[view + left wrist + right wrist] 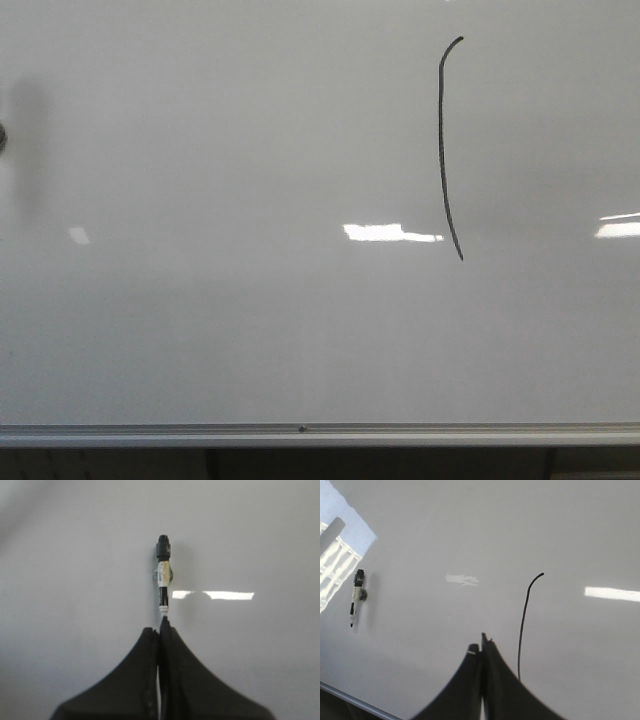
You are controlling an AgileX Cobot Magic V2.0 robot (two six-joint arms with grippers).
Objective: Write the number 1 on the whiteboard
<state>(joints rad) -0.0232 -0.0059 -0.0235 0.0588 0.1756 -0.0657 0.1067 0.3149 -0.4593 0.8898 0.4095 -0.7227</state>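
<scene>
The whiteboard [200, 330] fills the front view, and the number 1 [441, 150] stands on its right half as a tall black stroke with a small hook on top. Neither gripper shows in that view. In the right wrist view my right gripper [482, 642] is shut with nothing between its fingers, hanging over the whiteboard [445, 530] just beside the number 1 [522, 620]. My left gripper [161, 627] is shut too. A white marker [164, 580] with a black end lies on the whiteboard [75, 555] just beyond its fingertips. The marker [356, 597] lies alone.
The silver frame edge [300, 432] runs along the near side of the board, also seen as the frame edge [350, 700]. Bright light reflections [390, 233] sit on the glossy surface. A window reflection [340, 555] shows near the marker.
</scene>
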